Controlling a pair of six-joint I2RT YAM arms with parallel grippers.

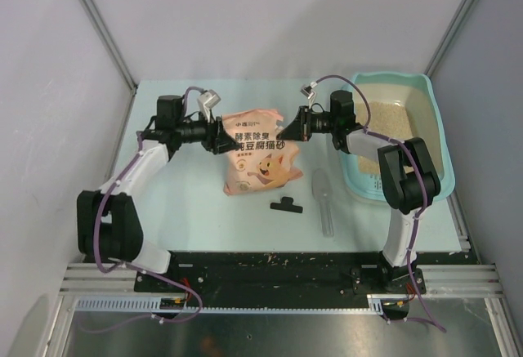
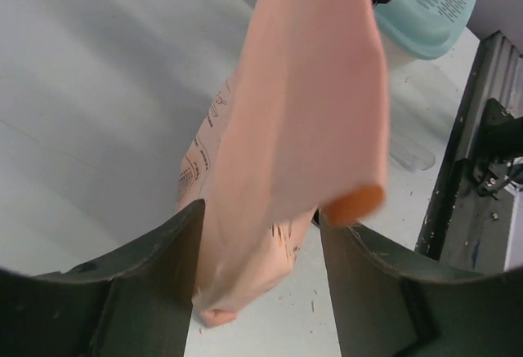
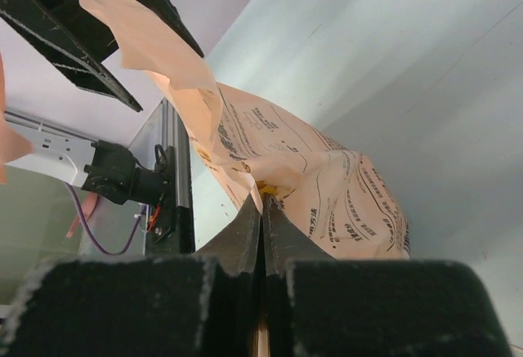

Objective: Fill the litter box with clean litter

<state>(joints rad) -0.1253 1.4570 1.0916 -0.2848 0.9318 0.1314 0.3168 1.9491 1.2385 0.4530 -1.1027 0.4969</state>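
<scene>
The litter box (image 1: 431, 104) sits at the tabletop's (image 1: 188, 210) far right, and a layer of beige litter (image 1: 392, 116) already covers its floor. The bag (image 1: 260, 157) is near the middle, well left of the box, with an arm at each top corner. The right fingers (image 3: 237, 243) are pressed together on the bag's edge, pinching a fold of it. The left fingers (image 2: 147, 283) stand apart with the other corner between them, straddling it rather than gripping it. The step in hand looks like taking a two-handed hold of the bag for a pour, though it cannot be told whether the bag's mouth is open. Next, the left fingers would need to close firmly on their corner. Both hands would still need to shift their grip before the arms lift the bag, carry it right until its mouth is over the box, and tip it. A clear scoop (image 1: 324, 202) and a black clip (image 1: 287, 205) lie just in front of the bag, so the lift should clear them.
</scene>
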